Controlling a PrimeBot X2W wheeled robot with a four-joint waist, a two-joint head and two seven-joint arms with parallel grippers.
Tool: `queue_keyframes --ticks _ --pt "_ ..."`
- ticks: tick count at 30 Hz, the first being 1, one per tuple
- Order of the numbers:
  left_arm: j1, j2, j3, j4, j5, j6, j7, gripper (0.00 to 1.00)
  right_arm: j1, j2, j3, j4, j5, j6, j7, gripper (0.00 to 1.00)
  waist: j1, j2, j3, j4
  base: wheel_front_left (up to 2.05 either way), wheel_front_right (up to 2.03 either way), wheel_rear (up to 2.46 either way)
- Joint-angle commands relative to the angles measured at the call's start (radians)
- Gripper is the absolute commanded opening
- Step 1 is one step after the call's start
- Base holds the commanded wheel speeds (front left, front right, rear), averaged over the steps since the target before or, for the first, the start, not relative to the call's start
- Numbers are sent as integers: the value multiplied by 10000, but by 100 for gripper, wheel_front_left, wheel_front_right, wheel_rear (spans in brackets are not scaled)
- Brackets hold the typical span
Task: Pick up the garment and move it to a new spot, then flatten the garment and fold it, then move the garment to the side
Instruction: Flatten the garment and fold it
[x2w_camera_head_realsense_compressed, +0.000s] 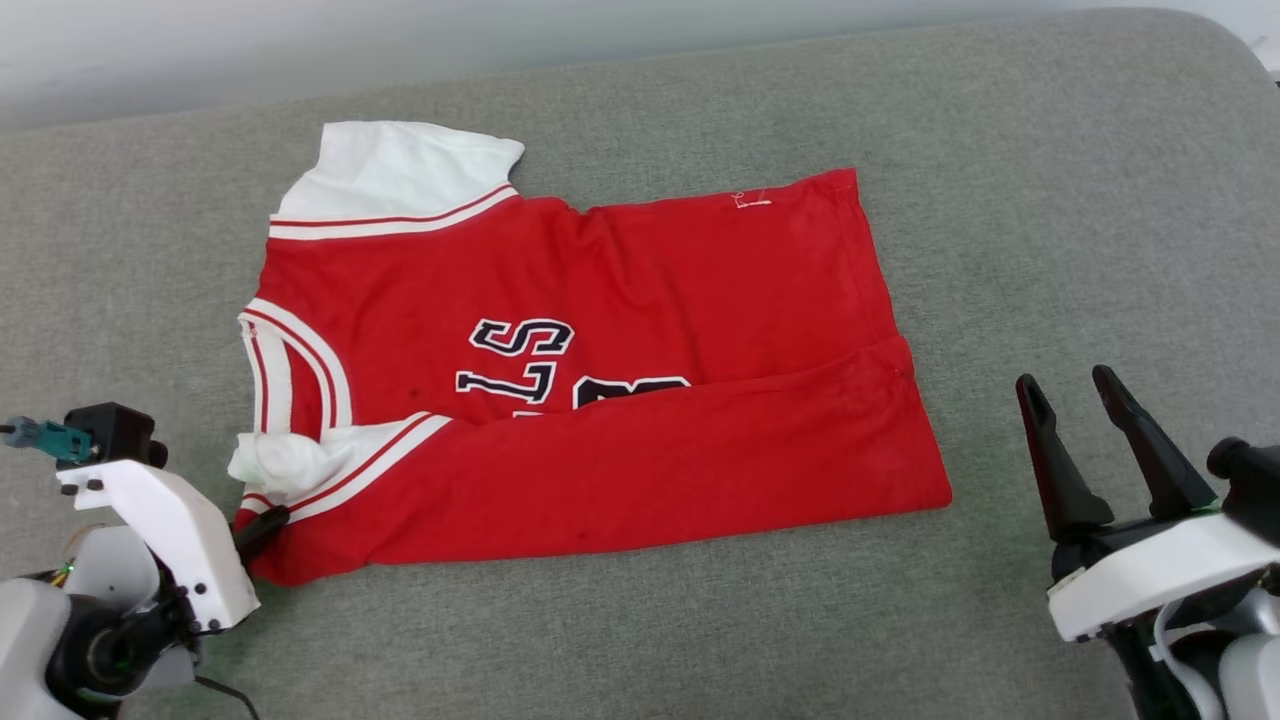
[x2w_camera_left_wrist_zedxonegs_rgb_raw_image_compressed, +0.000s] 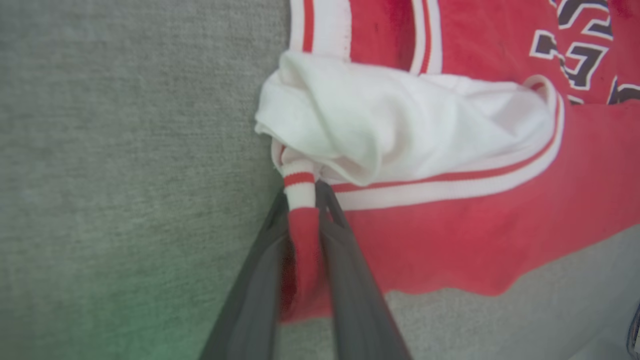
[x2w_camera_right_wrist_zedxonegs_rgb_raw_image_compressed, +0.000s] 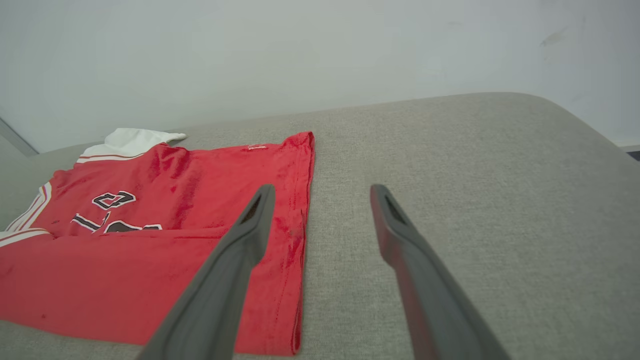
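The garment lies on the grey cushioned surface, a red jersey with white sleeves, striped trim and black lettering. Its lower half is folded up over the chest, hiding part of the lettering. One white sleeve lies flat at the far left; the other is bunched at the near left corner. My left gripper is at that corner. In the left wrist view the left gripper is shut on a pinch of the garment, red cloth with striped trim. My right gripper stands open to the right of the hem, and in the right wrist view this right gripper holds nothing beside the garment.
The grey cushioned surface extends well beyond the jersey on all sides and rounds off at its far right corner. A pale wall runs along its back edge.
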Motion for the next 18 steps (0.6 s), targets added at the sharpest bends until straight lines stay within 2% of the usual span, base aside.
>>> queue_keyframes --ticks 1,5,9,13,18 --pt "451 -604 -521 305 52 -42 110 0 -193 -100 -39 10 178 -3 174 100 2 0 -51 73 0 0 0" --pt "344 -475 -247 -54 340 -111 -655 0 -388 -539 -131 277 900 -3 1716 100 2 0 -174 352 0 0 0" --pt "179 -340 10 -708 644 -41 -1317 0 -782 -1049 -78 684 1515 -3 4170 100 2 0 -195 727 0 0 0" --pt "28 -363 -16 -1493 971 106 -1645 0 -1182 -1271 -12 1087 1889 -3 6330 100 2 0 -14 1183 0 0 0" --pt "-151 -549 -263 -2275 1326 233 -1810 0 -1703 -1033 27 1693 1923 -3 7519 100 2 0 311 1674 0 0 0"
